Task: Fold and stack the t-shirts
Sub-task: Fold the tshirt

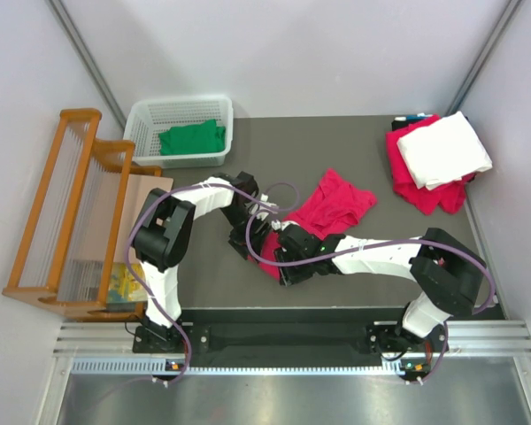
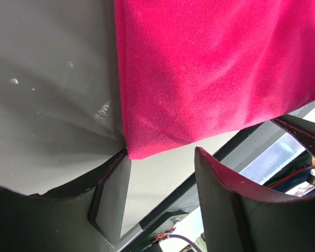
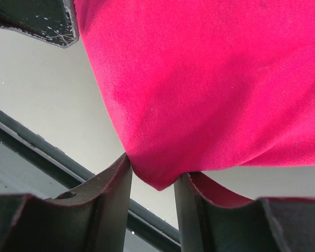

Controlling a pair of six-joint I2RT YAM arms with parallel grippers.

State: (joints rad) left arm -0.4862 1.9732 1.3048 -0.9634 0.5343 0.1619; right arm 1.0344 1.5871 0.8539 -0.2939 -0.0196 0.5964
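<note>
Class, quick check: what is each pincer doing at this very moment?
Left pincer: open, with a corner of the crimson t-shirt touching one finger, not gripped.
Right pincer: closing on a corner of the crimson t-shirt.

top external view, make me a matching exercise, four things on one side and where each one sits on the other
Things:
1. bright green cloth t-shirt
2. folded white cloth t-shirt
3. crumpled crimson-pink cloth t-shirt
4. brown wooden slatted rack

Places:
A. middle of the dark table
B. inside the white plastic lattice basket
C. far left of the view
D. on a folded crimson-pink shirt, far right

Pairs: 1-B, 2-D, 3-A, 4-C
</note>
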